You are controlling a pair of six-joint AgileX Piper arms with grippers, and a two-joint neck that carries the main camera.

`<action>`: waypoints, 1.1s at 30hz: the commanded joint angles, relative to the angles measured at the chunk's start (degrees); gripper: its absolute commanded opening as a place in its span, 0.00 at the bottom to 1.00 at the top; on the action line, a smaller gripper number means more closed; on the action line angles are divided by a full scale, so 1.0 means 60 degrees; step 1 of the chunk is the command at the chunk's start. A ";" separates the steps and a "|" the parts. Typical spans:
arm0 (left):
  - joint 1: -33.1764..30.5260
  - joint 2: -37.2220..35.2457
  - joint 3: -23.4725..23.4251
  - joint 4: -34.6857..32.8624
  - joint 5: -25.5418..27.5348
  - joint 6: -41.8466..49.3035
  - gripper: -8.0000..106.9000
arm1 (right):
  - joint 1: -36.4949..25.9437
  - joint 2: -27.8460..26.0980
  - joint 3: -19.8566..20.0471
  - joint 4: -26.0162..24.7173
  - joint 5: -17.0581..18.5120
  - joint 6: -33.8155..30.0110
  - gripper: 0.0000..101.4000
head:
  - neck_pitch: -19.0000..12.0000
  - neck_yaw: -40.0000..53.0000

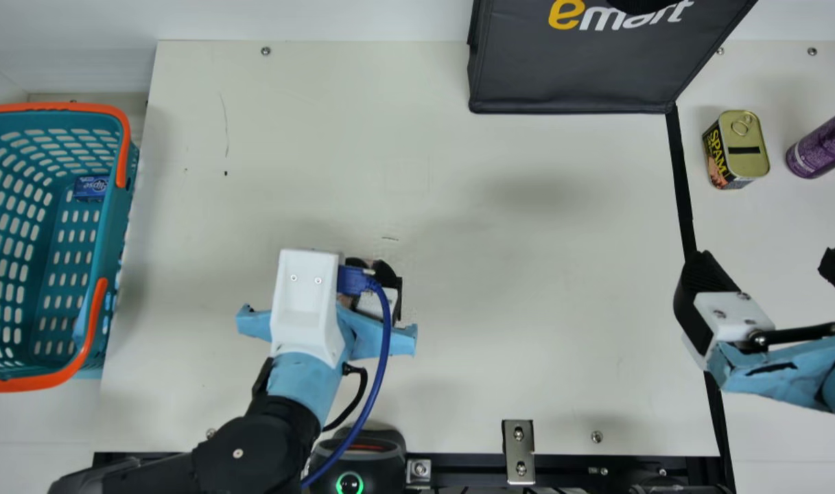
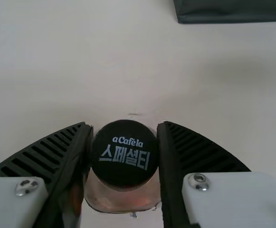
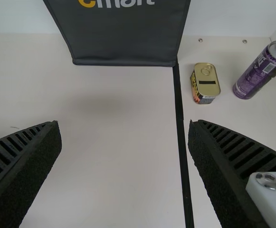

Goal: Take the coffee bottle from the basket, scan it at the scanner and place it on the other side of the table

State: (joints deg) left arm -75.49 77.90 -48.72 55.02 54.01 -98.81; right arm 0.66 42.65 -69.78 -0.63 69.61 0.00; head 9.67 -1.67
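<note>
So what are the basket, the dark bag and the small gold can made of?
The basket looks like moulded plastic, smooth with a soft sheen and rows of slots. The bag seems matt coated fabric, judging by its seamed edge, though it could be vinyl. The can looks like metal, with a gold lid and pull ring.

The coffee bottle [image 2: 123, 198], capped in black with white lettering above a clear, pinkish-brown body, sits between the left gripper's [image 1: 384, 274] jaws, cap facing the wrist camera. Well to the jaws' left in the main view is the teal, orange-handled basket [image 1: 117, 226]; below them, the black scanner [image 1: 384, 470], its ring lit green
</note>
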 commanded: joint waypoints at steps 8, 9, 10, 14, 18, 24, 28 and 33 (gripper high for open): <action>0.0121 -0.0387 -0.0092 -0.0167 -0.0156 0.0296 0.76 | 0.0000 0.0000 0.0000 0.0000 -0.0002 0.0000 0.94 | -0.0291 0.0015; 0.0142 -0.0486 -0.0109 -0.0213 -0.0176 0.0379 0.78 | 0.0000 0.0000 0.0000 0.0000 -0.0002 0.0000 0.94 | -0.0291 0.0015; 0.0163 -0.0591 -0.0132 -0.0270 -0.0192 0.0477 0.81 | 0.0000 0.0000 0.0000 0.0000 -0.0002 0.0000 0.94 | -0.0291 0.0015; 0.0271 -0.1137 -0.0207 -0.0553 -0.0225 0.1043 0.85 | 0.0000 0.0000 0.0000 0.0000 -0.0002 0.0000 0.94 | -0.0291 0.0015; 0.0413 -0.1798 -0.0296 -0.0972 -0.0160 0.1842 0.85 | 0.0000 0.0000 0.0000 0.0000 -0.0002 0.0000 0.94 | -0.0291 0.0015; 0.0594 -0.2732 -0.0513 -0.1890 0.0130 0.3334 0.85 | 0.0000 0.0000 0.0000 0.0000 -0.0002 0.0000 0.94 | -0.0291 0.0015; 0.0687 -0.3222 -0.0717 -0.2508 0.0480 0.4276 0.85 | 0.0000 0.0000 0.0000 0.0000 -0.0002 0.0000 0.94 | -0.0291 0.0015; 0.0844 -0.3641 -0.1010 -0.3297 0.0926 0.5315 0.85 | 0.0000 0.0000 0.0000 0.0000 -0.0002 0.0000 0.94 | -0.0291 0.0015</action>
State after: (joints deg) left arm -70.66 56.40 -54.41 36.88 59.02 -69.72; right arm 0.66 42.65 -69.78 -0.63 69.60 0.00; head 9.58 -1.67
